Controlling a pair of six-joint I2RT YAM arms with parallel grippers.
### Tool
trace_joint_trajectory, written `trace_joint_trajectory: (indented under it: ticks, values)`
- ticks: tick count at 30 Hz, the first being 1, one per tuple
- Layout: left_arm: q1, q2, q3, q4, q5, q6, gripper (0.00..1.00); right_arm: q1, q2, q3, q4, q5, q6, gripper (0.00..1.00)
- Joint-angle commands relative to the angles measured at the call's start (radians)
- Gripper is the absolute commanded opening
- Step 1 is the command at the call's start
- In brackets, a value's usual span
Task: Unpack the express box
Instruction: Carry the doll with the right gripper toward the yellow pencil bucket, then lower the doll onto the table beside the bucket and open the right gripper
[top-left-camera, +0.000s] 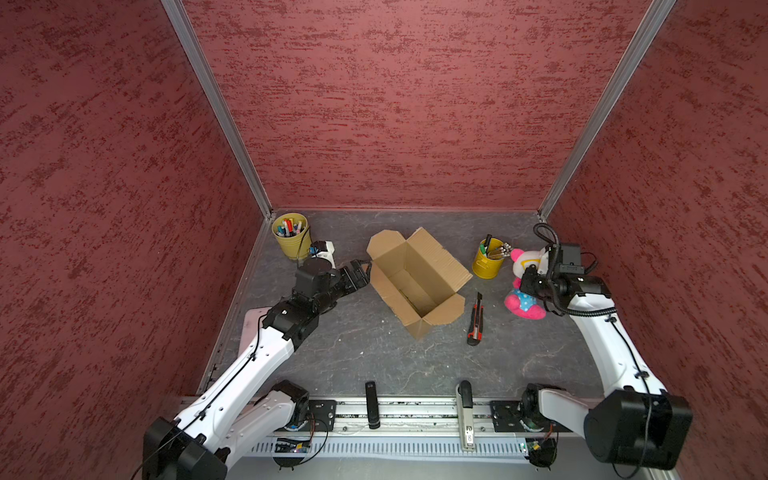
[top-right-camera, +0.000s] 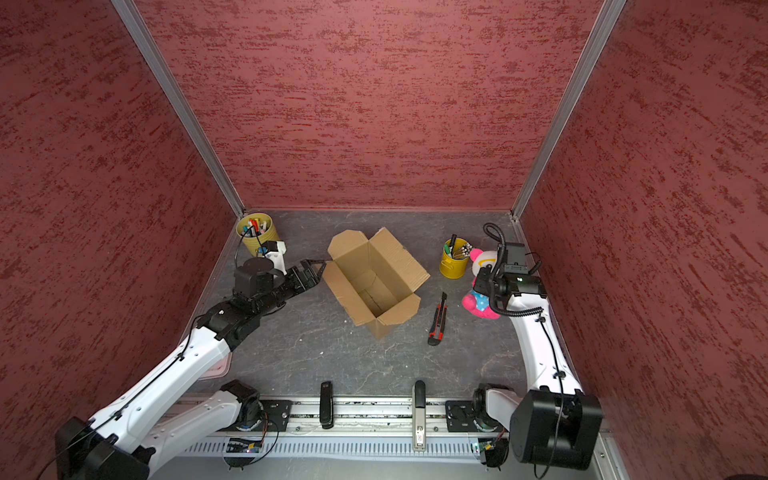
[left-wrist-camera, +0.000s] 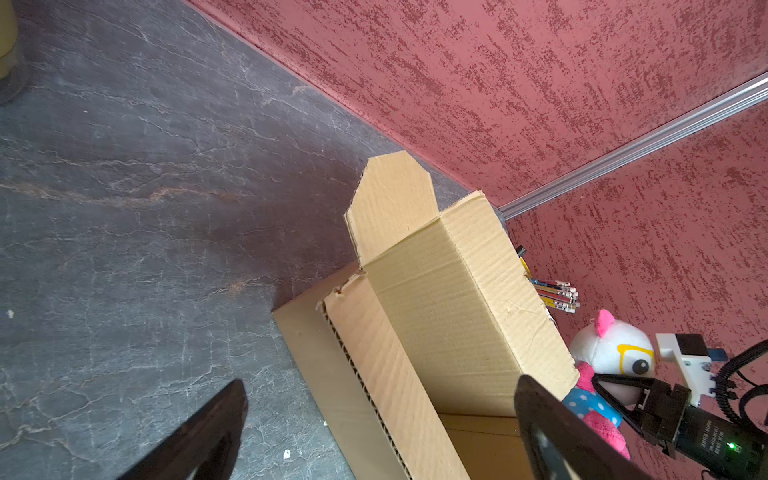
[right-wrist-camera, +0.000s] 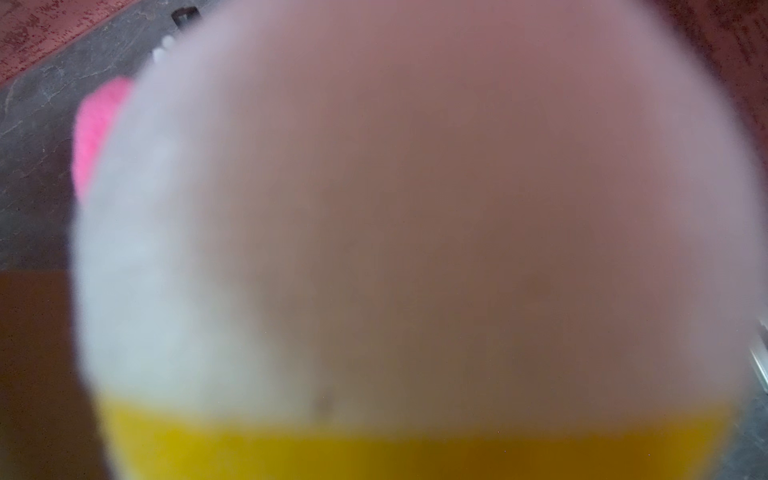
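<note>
The express box (top-left-camera: 415, 282) stands open in the middle of the table in both top views, its flaps spread, and I see nothing inside it. My left gripper (top-left-camera: 362, 270) is open at the box's left side. In the left wrist view its fingers (left-wrist-camera: 216, 424) straddle the left wall and flap of the express box (left-wrist-camera: 436, 291). A white and pink plush toy (top-left-camera: 524, 262) stands upright to the right of the box. My right gripper (top-left-camera: 527, 279) is shut on the plush toy at its neck. The toy's blurred white head (right-wrist-camera: 374, 208) fills the right wrist view.
A yellow cup of markers (top-left-camera: 291, 237) stands at the back left. Between the box and the toy is a yellow cup of pencils (top-left-camera: 489, 262). A red and black utility knife (top-left-camera: 475, 320) lies right of the box. Red walls close three sides.
</note>
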Motion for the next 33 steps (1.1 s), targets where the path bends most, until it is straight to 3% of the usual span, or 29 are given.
trace_joint_trajectory:
  ticks: [1,33]
  values:
    - [-0.005,-0.004,-0.004,0.008,-0.018,0.019,1.00,-0.012,0.016,-0.013,0.073,-0.034,-0.006,0.17]
    - [-0.005,-0.042,-0.002,-0.039,-0.038,0.028,1.00,-0.100,0.181,-0.099,0.160,-0.009,0.048,0.21]
